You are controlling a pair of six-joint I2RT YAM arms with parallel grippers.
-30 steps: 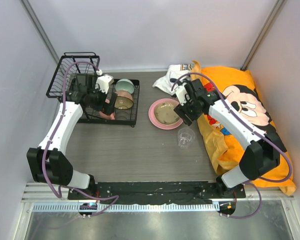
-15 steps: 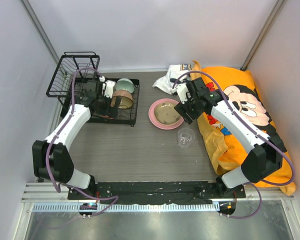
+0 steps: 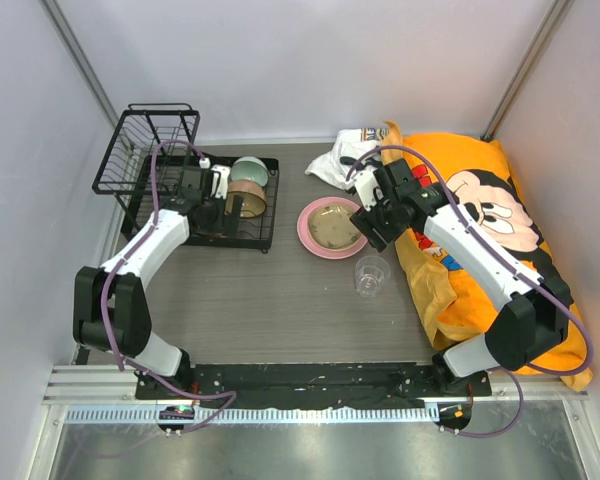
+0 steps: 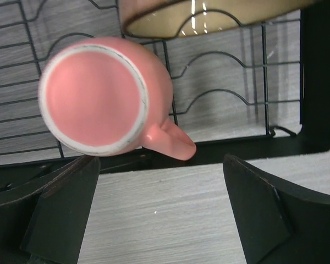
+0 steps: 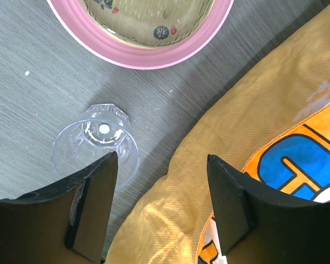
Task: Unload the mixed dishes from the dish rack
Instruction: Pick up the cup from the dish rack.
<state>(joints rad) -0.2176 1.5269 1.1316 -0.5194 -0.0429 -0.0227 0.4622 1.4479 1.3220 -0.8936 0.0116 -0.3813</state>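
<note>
dish rack (image 3: 160,106) is far left. Left gripper (image 4: 159,214) sits low at the lower tray, fingers spread wide, nothing between them. Pink mug (image 4: 99,93) lies just beyond the tips, base facing the wrist camera, handle pointing at the tray's frame bar. A tan-lined bowl (image 3: 248,200) stands on edge in the slots past it, and the mint-green bowl (image 3: 250,172) is behind that. So three pieces are left in the rack, and the step in hand looks like the mug pick.

Next move, my read: advance until the fingers straddle the mug body, close across it clear of the handle and wires, then lift straight out before swinging to the table.

Middle: pink plate (image 3: 306,224) is on the table with a tan shallow dish (image 3: 332,232) in it. Clear glass cup (image 3: 372,275) is near it, not touching. Right gripper (image 3: 373,235) hovers over that gap, fingers apart and empty. Orange cartoon cloth (image 3: 480,200) is far right.
</note>
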